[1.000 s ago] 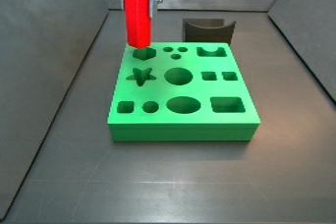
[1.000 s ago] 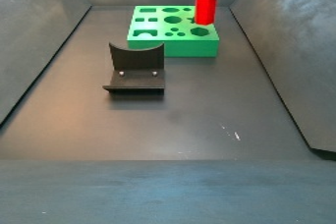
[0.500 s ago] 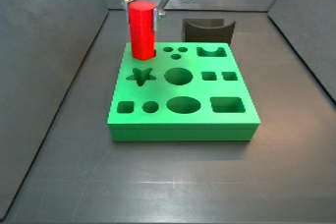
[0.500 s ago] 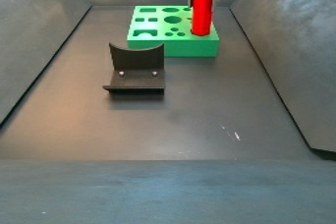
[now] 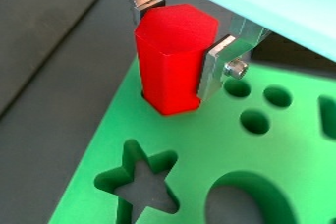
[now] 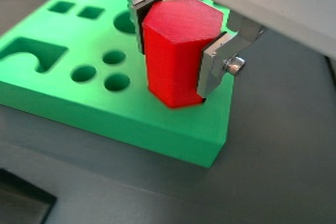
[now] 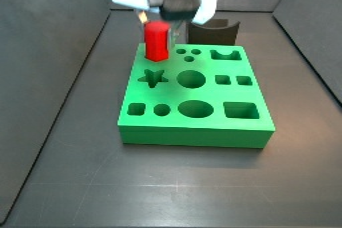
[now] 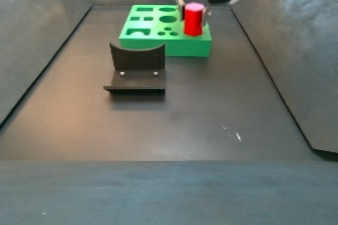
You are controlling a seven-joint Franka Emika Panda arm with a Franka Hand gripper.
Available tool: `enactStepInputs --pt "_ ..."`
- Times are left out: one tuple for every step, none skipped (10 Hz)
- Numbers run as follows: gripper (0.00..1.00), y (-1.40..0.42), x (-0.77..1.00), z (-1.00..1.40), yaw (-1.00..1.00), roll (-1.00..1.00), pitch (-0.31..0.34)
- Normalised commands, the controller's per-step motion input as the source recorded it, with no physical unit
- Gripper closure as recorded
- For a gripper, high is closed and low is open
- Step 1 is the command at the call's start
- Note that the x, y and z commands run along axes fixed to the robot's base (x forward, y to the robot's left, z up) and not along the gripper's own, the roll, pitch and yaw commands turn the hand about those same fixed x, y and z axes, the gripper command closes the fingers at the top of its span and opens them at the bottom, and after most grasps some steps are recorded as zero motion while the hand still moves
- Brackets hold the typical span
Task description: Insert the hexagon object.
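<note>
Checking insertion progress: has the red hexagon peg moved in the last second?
Yes. The red hexagon peg, gripped by the claw, has gone down into the green block; less of it shows above the block.

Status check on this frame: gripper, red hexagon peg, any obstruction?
Gripper shut on hexagon object over green block. Peg upright, base partly down in corner hole. Nothing blocking.

One glossy red hexagonal peg (image 7: 156, 41), one green plastic block (image 7: 195, 112), one dark L-shaped fixture (image 8: 136, 71), one gripper (image 5: 184, 41) over the block.
</note>
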Motion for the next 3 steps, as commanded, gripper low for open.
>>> enactStepInputs --pt "1.0 -0.09 -0.21 -0.38 0.0 -0.02 -0.439" --pt "1.0 0.05 0.05 0.0 0.0 -0.05 0.044" --pt "1.0 0.0 0.0 0.0 0.0 0.0 0.0"
